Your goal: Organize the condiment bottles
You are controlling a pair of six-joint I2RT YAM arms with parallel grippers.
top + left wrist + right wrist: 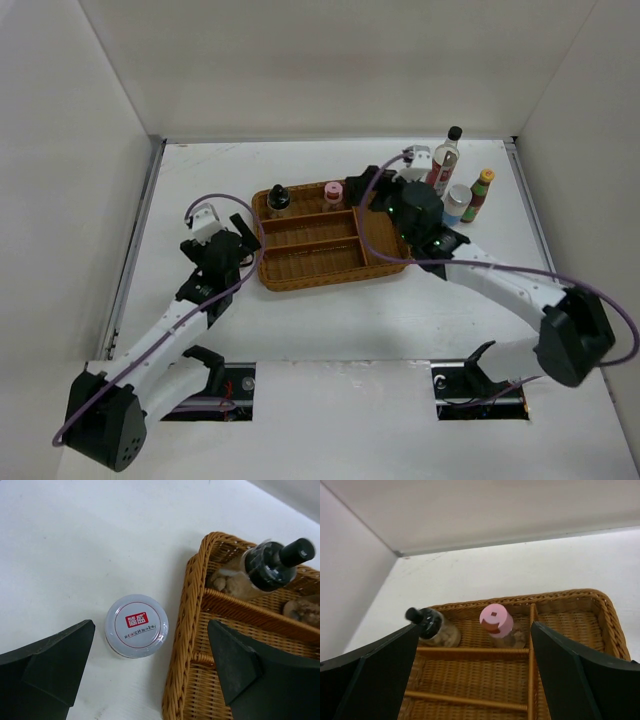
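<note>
Hovering at the left outer wall of the wicker tray (320,279), the left gripper (241,243) has its jaws spread wide and grips nothing

Left wrist view:
- short jar (136,625) stands upright on the table (300,330), just beside the tray's left wall, with a narrow gap between them
- lid is pale and round, with a red square label on top
- the jar lies between the two fingers (50,665) in this view and below them; neither touches it

Right gripper (475,630) is over the tray's back row, jaws released and wide apart, holding nothing

Right wrist view:
- pink-capped bottle (496,621) stands in the back-left compartment, close to the divider on its right
- squat black-capped bottle (432,627) is in the same compartment, further left, apart from the pink-capped one
- neither bottle is touched by the fingers

Top view, on the table outside the tray's back right corner, behind the right arm:
- tall clear bottle (445,160) with red label and black cap, nearest the back wall
- white-and-blue bottle (457,203) just in front of it
- green-and-yellow-capped bottle (481,195) just right of the white-and-blue one
- all three are upright and close together; whether they touch cannot be told

Count: two bottles in the tray, four on the table
</note>
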